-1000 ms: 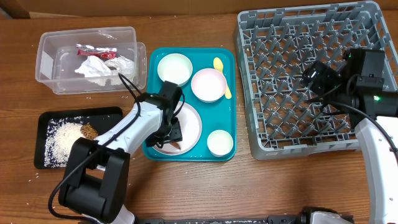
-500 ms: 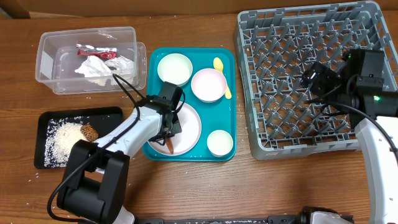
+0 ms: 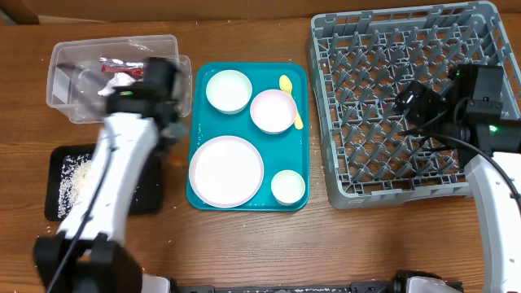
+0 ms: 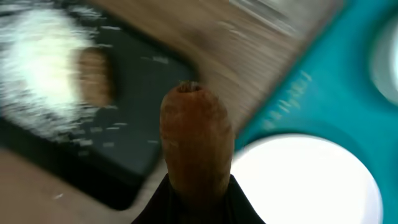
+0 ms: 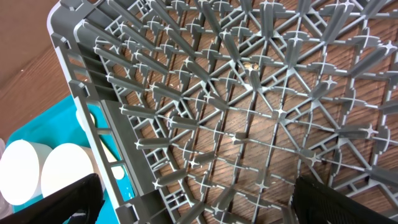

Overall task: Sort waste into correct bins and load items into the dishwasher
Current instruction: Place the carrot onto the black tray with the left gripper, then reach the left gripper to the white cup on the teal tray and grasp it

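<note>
Grey rack (image 5: 249,93) is overhung by the right gripper (image 5: 199,205), jaws spread wide. The black tray (image 4: 124,168) is seen up-left of the nearer left gripper (image 4: 198,193), clamped on an upright brown piece (image 4: 197,140).

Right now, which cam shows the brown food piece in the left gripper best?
Left wrist: the brown food piece fills mid-frame, pinched in the left gripper, with the black tray behind it. Overhead: the left arm is motion-blurred and the piece cannot be made out. Right wrist: mostly the dish rack, no piece.
</note>
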Motion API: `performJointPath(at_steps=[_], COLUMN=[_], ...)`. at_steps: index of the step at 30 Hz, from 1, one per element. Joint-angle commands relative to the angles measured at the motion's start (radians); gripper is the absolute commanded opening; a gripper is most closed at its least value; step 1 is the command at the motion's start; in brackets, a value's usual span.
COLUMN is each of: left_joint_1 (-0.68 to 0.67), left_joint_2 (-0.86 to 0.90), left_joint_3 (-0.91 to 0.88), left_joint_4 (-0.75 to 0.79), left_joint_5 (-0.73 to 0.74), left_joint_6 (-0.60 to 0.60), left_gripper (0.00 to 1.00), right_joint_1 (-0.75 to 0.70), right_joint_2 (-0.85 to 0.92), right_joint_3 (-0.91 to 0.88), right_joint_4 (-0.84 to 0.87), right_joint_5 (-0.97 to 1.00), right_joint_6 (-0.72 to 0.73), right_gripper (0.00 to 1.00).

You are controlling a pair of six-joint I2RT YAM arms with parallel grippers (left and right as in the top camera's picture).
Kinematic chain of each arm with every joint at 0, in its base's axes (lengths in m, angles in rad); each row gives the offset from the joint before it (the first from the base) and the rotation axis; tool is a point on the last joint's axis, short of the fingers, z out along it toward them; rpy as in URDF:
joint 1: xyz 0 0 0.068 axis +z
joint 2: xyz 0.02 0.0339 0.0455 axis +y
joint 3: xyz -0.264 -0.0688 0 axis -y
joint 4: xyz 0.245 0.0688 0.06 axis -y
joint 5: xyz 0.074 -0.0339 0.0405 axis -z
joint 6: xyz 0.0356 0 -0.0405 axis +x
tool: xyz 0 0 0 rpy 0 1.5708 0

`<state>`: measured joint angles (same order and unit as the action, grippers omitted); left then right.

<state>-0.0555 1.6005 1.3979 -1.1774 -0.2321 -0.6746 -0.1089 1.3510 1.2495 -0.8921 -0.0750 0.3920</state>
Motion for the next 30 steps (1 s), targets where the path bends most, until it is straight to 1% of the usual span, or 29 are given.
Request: performJointPath(at_steps=[1,5,7,10,12,18,21,25,28,30], left_joint_1=[0.161,0.288,0.325,0.351,0.351,0.351,0.351,0.351,0.351,0.352], left_joint_2=[-0.024,-0.020,-0.018,-0.018,-0.018,-0.018,-0.018,-0.018,-0.019,-0.019], left_joint_3=[0.001,-0.075,-0.131,-0.216,-0.274,-0.443,-0.497,-0.516,-0.514,-0.508], left_joint_4=[-0.058,-0.048,-0.022,0.044,0.098,0.330,0.410,0.430,0.431,0.431], left_joint_5=[-0.052,-0.029,-0.029,-0.029,-0.031,-0.041,-0.042,-0.040,-0.038,-0.040], left_joint_6=[-0.122,-0.261,-0.328,-0.386,-0.412,-0.415,-0.414,-0.409,-0.369,-0.340], left_gripper=[0.04,0.04,0.04,0.05,0.04,0.06,0.14,0.35,0.43,0.45], right_joint_1=[-0.002,-0.002,-0.002,-0.002,-0.002,-0.002,-0.002,-0.002,-0.002,-0.002], right_joint_2=[-0.017,-0.017,-0.017,-0.017,-0.017,-0.017,-0.017,-0.017,-0.017,-0.017], right_joint_3=[0.026,0.026,0.026,0.026,0.026,0.026,0.026,0.026,0.026,0.026], right_joint_4=[0.005,0.008,0.008,0.008,0.008,0.007,0.006,0.005,0.003,0.003], right_joint_5=[-0.004,-0.004,-0.004,-0.004,-0.004,-0.004,-0.004,-0.004,-0.004,-0.004], right_joint_6=[-0.003,-0.003,-0.003,-0.003,-0.003,-0.003,-0.003,-0.003,-0.003,-0.003], right_gripper=[1.00,1.00,1.00,1.00,1.00,1.00,1.00,1.00,1.00,1.00])
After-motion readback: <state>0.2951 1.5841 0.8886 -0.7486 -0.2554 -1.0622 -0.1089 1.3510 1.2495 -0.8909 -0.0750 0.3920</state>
